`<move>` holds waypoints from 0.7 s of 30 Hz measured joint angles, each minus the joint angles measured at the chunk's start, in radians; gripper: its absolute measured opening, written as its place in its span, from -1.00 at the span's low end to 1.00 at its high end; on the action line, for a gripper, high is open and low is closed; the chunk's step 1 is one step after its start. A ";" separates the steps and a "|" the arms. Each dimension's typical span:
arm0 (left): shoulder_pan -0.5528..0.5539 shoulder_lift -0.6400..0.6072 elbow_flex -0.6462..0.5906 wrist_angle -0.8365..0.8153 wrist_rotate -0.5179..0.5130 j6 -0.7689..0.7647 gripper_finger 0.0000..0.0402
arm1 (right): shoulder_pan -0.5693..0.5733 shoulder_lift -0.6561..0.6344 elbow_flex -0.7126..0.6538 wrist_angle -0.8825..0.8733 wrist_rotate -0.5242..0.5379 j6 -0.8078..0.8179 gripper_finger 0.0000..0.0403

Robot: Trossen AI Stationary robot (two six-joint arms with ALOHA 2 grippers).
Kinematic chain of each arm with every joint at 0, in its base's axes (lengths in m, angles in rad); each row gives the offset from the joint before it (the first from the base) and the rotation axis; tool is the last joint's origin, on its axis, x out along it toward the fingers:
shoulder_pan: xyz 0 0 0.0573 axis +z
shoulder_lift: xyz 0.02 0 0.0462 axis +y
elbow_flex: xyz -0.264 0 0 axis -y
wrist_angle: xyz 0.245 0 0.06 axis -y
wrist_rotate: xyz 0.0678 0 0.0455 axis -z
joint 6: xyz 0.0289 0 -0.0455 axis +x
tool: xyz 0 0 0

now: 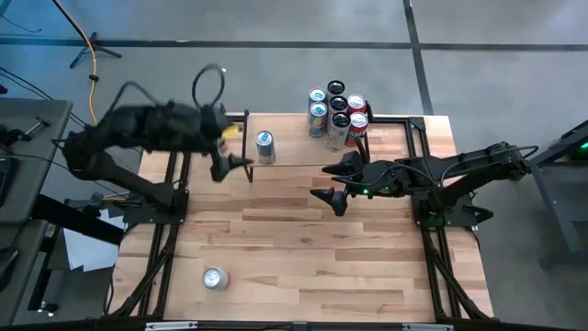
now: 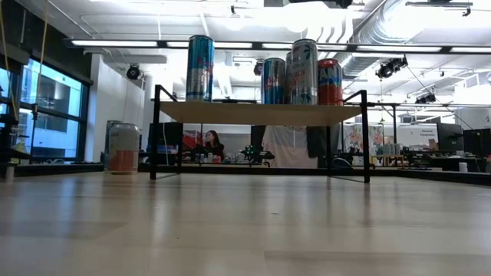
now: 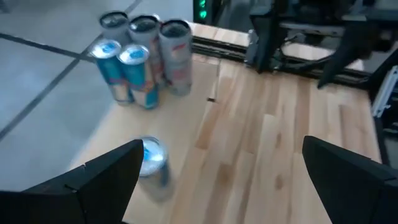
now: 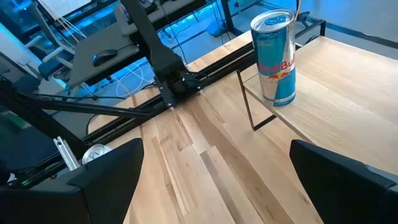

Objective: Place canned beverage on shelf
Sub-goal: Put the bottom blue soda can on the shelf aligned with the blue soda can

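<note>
- One can (image 1: 215, 278) on the desk (image 1: 303, 248), upright nr the front edge, well apart from both arms; in the low view others stand off to the side of the shelf legs.
- Judging by looks: thin alu can, rigid if full, smooth and a bit slippery; best taken across the mid-body, jaws level, no hard squeeze.
- Right gripper (image 1: 330, 185) mid-desk, just in front of the shelf (image 1: 386, 147); jaws wide, nothing held.
- Left gripper (image 1: 231, 166) at the shelf's left end, jaws fully apart, empty, just beside a lone blue can (image 1: 265, 146) standing upright on the plank.
- Far end of shelf: cluster of approx six cans (image 1: 336, 112), upright, touching or nearly so.
- Beyond the desk, low view: a person seated, room bkgd.
</note>
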 joint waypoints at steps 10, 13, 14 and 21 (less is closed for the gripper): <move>-0.140 -0.314 -0.768 0.490 -0.035 -0.222 0.98 | 0.000 0.000 0.000 -0.007 -0.001 -0.027 0.94; -0.133 -0.336 -0.829 0.530 -0.063 -0.185 0.98 | 0.000 0.000 0.000 -0.007 -0.001 -0.028 0.94; -0.133 -0.336 -0.837 0.528 -0.090 -0.158 0.98 | 0.000 0.000 0.000 -0.007 0.000 -0.028 0.94; -0.112 -0.260 -0.886 0.605 -0.300 -0.034 0.98 | 0.000 0.000 0.000 -0.008 0.006 -0.025 0.94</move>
